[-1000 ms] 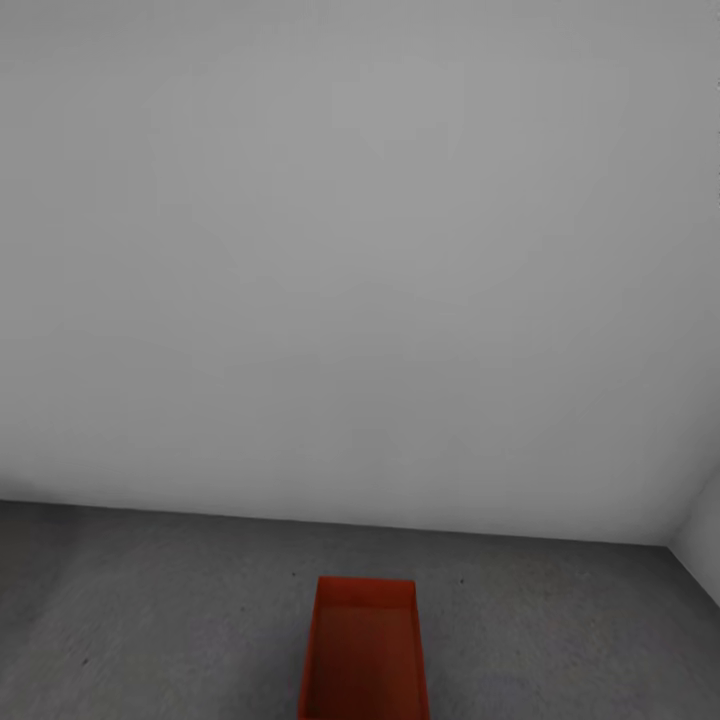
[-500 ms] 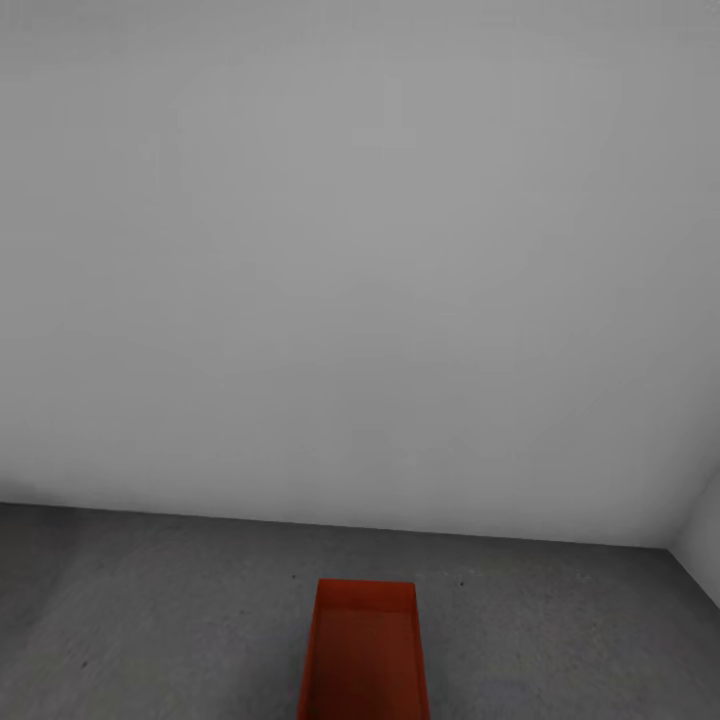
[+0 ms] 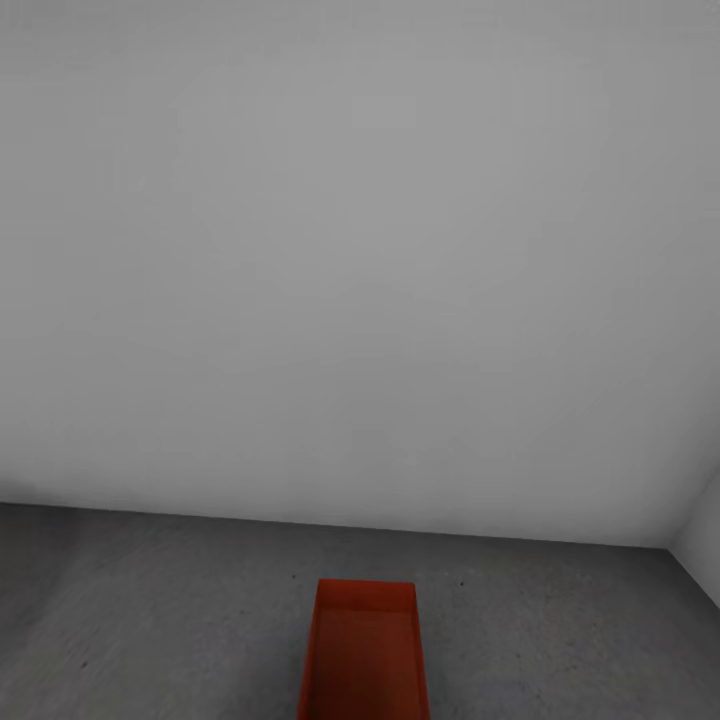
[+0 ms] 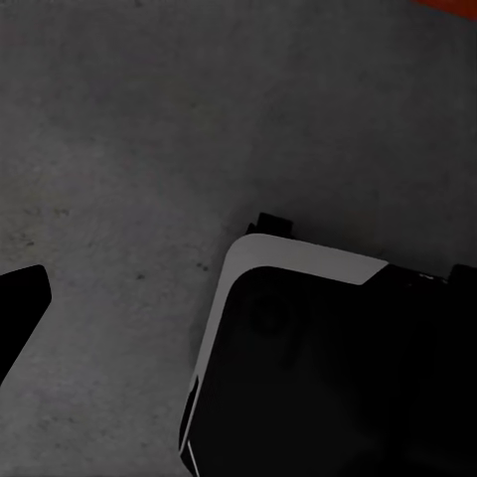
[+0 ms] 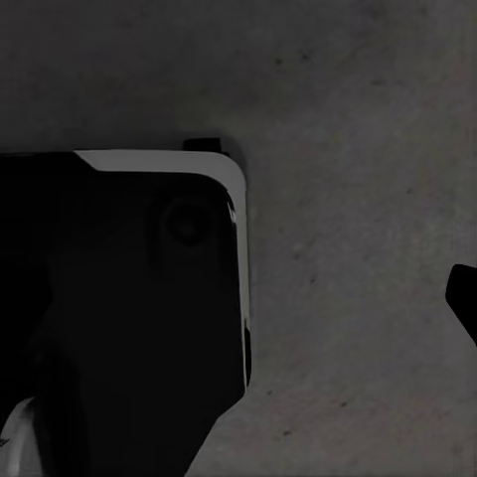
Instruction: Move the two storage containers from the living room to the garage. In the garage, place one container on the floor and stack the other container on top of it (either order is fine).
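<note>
One orange-red container (image 3: 365, 650) sat open side up on the dark concrete floor (image 3: 150, 610) of the garage, a little way out from the pale grey wall (image 3: 360, 250), its near end cut off by the lower edge of the head view. A corner where a second wall (image 3: 700, 550) met the first showed at the far right. No second container could be seen on the floor or stacked on the one there, so the job looked about half done at best, with a return trip to the living room the likely step in hand.

Both wrist cameras looked down on speckled concrete and the robot's own dark, white-edged base (image 4: 328, 368). A sliver of orange-red at the edge of the left wrist view was probably the same container. One dark fingertip (image 4: 20, 308) showed in the left wrist view and another (image 5: 463, 298) in the right; with only one finger of each claw visible, it could not be told whether either was released or clenched, though nothing showed in either grip.

Doing the step well would mean backing off without clipping the thin-walled container, which sat close in front of the base, and leaving it square so the second could be set flat on top.
</note>
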{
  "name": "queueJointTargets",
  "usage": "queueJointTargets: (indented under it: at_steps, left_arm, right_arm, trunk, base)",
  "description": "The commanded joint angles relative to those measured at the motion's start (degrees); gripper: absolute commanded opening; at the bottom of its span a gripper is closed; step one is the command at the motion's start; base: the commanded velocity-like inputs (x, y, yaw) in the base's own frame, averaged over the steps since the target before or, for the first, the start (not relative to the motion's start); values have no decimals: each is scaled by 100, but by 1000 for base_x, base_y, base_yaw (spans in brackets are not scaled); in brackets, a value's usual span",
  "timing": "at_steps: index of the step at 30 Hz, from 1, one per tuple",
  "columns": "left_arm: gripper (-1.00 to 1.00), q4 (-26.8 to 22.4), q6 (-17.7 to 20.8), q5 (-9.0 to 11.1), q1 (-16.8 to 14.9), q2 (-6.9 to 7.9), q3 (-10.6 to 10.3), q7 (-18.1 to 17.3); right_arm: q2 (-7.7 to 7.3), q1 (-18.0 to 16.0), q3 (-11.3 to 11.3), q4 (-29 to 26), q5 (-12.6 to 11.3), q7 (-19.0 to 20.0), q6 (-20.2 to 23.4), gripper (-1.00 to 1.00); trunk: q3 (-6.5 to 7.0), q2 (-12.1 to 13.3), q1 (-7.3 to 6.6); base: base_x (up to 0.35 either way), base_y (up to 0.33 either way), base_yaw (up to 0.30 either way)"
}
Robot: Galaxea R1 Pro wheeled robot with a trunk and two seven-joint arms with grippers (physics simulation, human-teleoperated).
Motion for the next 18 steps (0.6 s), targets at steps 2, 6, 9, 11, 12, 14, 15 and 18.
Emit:
queueJointTargets:
  at_steps: [2,6,9,11,12,14,15,18]
  left_arm:
    - [100,3,-14,51,-2,-1,-47,12]
    - [100,-11,-29,41,57,-5,-47,-262]
    - [100,-35,-30,23,59,7,-35,-354]
    - [100,-38,-30,21,59,3,-35,-360]
    - [100,-28,-37,28,59,-27,-31,-373]
    - [100,-23,-37,26,59,-76,-35,-378]
    - [100,-21,-38,25,59,-101,-38,-380]
    - [100,-17,-39,30,59,-136,-42,-382]
  right_arm:
    - [31,-7,22,18,-34,0,-36,100]
    - [23,-7,22,18,-29,-11,-34,100]
    - [3,-7,27,18,-32,-11,-41,100]
    - [-2,-7,21,18,-48,-9,-61,100]
    - [23,-7,22,18,-27,10,-99,100]
    - [34,-7,22,18,-20,38,-111,100]
    - [40,-7,22,18,-17,49,-112,100]
    - [50,-7,22,18,-15,62,-114,100]
  trunk:
    - [-6,-7,3]
    - [-6,-7,3]
    - [-6,-7,3]
    - [-6,-7,3]
    - [-6,-7,3]
    - [-5,-7,3]
    - [-2,-7,3]
    - [17,-7,3]
  base:
    - [0,0,0]
    - [0,0,0]
    - [0,0,0]
    - [0,0,0]
    - [0,0,0]
    - [0,0,0]
    - [0,0,0]
    - [0,0,0]
